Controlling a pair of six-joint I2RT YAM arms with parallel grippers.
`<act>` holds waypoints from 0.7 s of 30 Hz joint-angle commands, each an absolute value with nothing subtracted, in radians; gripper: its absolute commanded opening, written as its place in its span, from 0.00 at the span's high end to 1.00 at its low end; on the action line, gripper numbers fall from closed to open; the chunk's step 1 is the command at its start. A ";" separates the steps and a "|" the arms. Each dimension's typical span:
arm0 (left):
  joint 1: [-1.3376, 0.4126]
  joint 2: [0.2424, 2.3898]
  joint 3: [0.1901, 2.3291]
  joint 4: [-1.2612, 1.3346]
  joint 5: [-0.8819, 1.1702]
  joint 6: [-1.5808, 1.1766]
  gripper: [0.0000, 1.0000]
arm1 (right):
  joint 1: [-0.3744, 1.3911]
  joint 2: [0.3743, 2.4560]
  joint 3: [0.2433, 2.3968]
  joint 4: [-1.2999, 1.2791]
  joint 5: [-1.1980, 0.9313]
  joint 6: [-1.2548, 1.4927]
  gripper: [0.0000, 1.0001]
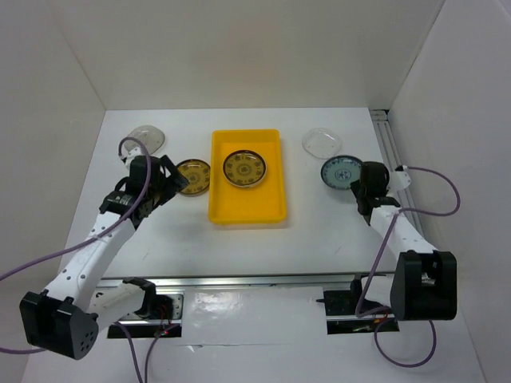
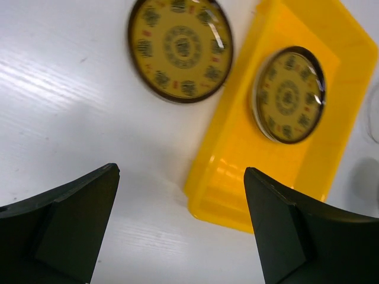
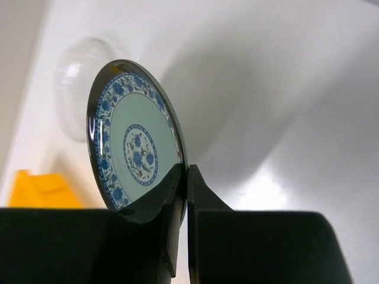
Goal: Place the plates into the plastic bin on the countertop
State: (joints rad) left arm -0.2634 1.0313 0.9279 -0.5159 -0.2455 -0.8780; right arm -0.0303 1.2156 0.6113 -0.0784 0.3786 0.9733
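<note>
The yellow plastic bin (image 1: 274, 205) lies mid-countertop and holds one yellow-and-brown plate (image 1: 243, 168); both show in the left wrist view, the bin (image 2: 237, 183) and the plate (image 2: 290, 94). A second yellow-and-brown plate (image 1: 192, 176) lies on the countertop just left of the bin, also in the left wrist view (image 2: 180, 48). My left gripper (image 1: 172, 177) is open and empty next to it (image 2: 180, 195). My right gripper (image 1: 357, 190) is shut on the rim of the blue-patterned plate (image 1: 341, 171), holding it lifted and tilted (image 3: 133, 148).
A clear glass plate (image 1: 147, 139) lies at the far left, behind the left gripper. Another clear glass plate (image 1: 321, 142) lies right of the bin, behind the blue plate, also in the right wrist view (image 3: 74, 89). White walls bound the countertop; a metal rail (image 1: 391, 152) runs along the right edge.
</note>
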 commanded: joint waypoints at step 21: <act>0.041 1.247 0.638 -0.051 -0.015 -0.933 0.00 | 0.379 1.647 1.115 0.259 -0.015 0.644 1.00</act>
